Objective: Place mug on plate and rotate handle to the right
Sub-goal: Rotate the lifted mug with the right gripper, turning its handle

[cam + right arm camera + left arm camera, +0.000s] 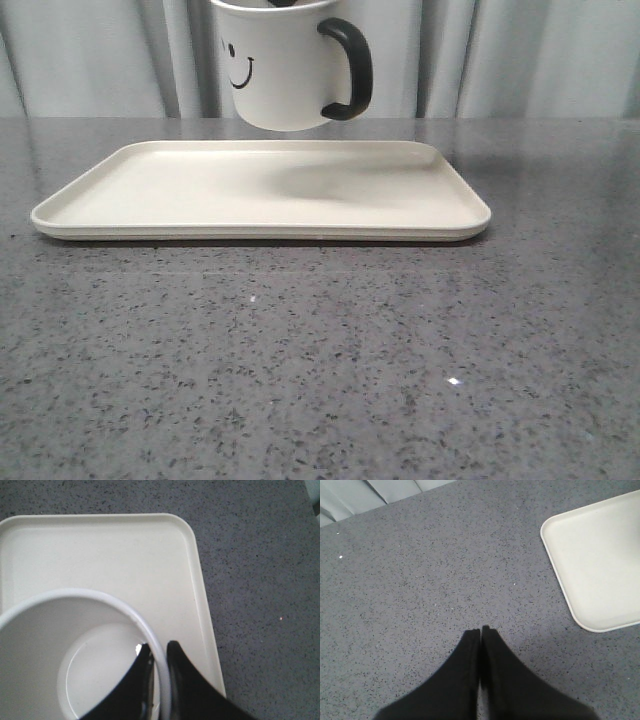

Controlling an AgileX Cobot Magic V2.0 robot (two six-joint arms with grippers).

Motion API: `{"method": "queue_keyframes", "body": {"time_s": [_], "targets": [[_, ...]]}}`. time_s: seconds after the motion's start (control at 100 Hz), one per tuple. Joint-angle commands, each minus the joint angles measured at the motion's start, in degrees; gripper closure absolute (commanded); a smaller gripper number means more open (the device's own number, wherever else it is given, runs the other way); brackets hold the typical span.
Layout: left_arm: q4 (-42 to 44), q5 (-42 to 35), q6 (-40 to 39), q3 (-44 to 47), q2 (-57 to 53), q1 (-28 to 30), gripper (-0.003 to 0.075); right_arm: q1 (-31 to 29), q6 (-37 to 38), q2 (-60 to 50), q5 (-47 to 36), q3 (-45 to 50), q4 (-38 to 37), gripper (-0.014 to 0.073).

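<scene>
While the right claw (159, 655) pinches the mug (280, 65) rim, seemingly above the plate (150, 200), the left claw (481, 632) sits closed over speckled grey table (320, 380).

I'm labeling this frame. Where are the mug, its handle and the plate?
mug (275, 85), front view, white side wall beside the smiley print.
handle (358, 62), front view, outer curve of the black loop.
plate (200, 185), front view, bare flat floor.

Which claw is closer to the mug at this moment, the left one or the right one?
The right claw: its fingers pinch the mug by the rim, above the plate. The left claw hangs shut over bare table beside the plate, away from the mug.
</scene>
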Motion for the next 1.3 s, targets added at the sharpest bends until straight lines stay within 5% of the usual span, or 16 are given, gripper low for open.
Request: {"method": "queue_keyframes", "body": {"time_s": [0.0,1.29], "targets": [[0.8,-1.0,-0.7,-1.2,-0.3,-0.3,0.074,0.0,-1.7,-3.5,4.7,-1.9,6.1,0.0658],[0.8,-1.0,-0.7,-1.2,-0.3,-0.3,0.074,-1.8,-2.5,-3.5,4.9,1.9,12.2,0.0659]]}}
